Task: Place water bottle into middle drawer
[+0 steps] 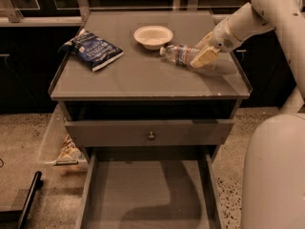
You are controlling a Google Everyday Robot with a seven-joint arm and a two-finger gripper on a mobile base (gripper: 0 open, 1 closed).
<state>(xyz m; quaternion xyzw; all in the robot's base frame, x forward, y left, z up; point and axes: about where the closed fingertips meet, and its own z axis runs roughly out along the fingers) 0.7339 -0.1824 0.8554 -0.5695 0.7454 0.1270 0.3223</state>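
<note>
One water bottle [181, 54], one white bowl [153, 35] and one blue snack bag [91, 50] are on the counter [143, 78]. Below it are one closed drawer front [119, 133] with a single round knob [151, 136] and one open drawer.

The bowl holds nothing that can be seen. The open one is the middle drawer [147, 194], pulled out well below and nearer the camera than the hand. Its flat grey floor carries only shadow. A clear bin [50, 137] stands beside the cabinet, low and far to the picture's left of the hand, with a snack packet [69, 151] inside.

The arm [243, 23] comes in from the upper right corner and slopes down and leftward to the counter. The hand [204, 56] is at its end, low over the right part of the surface. It sits at the base end of the water bottle, which lies on its side on the counter with its white cap pointing away from the hand, toward the bowl. The hand overlaps that end of the bottle, but whether it has closed on it or merely rests against it cannot be told.

The bowl is just beyond the bottle's cap, up and left of the hand. The snack bag lies well apart from the hand, across the counter on the picture's left.
</note>
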